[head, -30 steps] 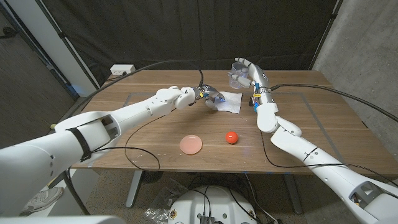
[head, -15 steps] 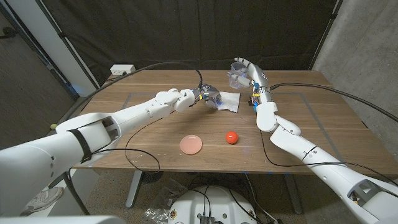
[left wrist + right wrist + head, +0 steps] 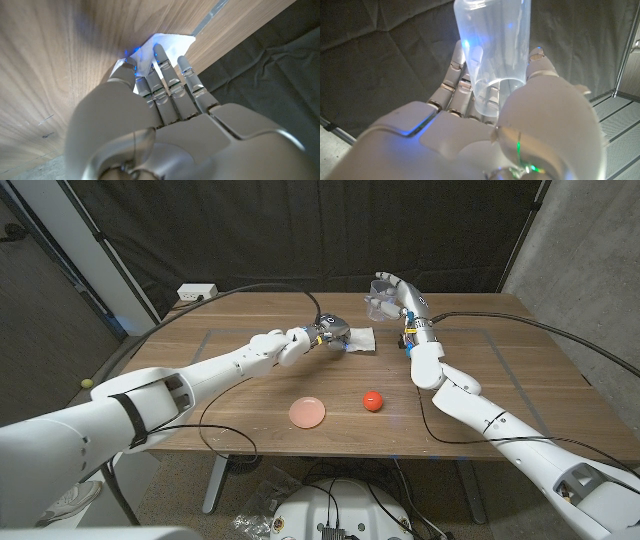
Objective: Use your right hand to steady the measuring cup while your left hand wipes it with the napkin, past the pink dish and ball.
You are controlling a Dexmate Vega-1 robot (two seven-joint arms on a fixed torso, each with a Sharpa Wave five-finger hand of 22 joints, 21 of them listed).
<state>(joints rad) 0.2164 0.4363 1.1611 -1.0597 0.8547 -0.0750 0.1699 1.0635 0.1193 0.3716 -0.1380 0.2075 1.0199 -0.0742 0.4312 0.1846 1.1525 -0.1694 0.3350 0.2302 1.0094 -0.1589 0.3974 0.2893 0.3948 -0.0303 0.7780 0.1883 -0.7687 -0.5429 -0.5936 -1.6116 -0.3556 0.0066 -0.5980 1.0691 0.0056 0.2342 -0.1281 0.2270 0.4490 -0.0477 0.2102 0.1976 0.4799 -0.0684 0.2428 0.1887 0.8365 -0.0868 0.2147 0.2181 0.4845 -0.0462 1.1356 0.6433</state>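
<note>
Both hands are busy: right hand [image 3: 393, 292] grips measuring cup [image 3: 492, 55], left hand [image 3: 325, 336] on napkin [image 3: 360, 340].

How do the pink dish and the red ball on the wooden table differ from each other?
The pale pink round dish is low and flat, while the small red ball is round and darker. The dish is wider than the ball. Both sit apart on the table's near part, untouched by either hand.

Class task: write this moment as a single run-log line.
left hand: grips white paper napkin on wooden table | right hand: holds clear plastic measuring cup | pink round dish, red ball: untouched
</note>
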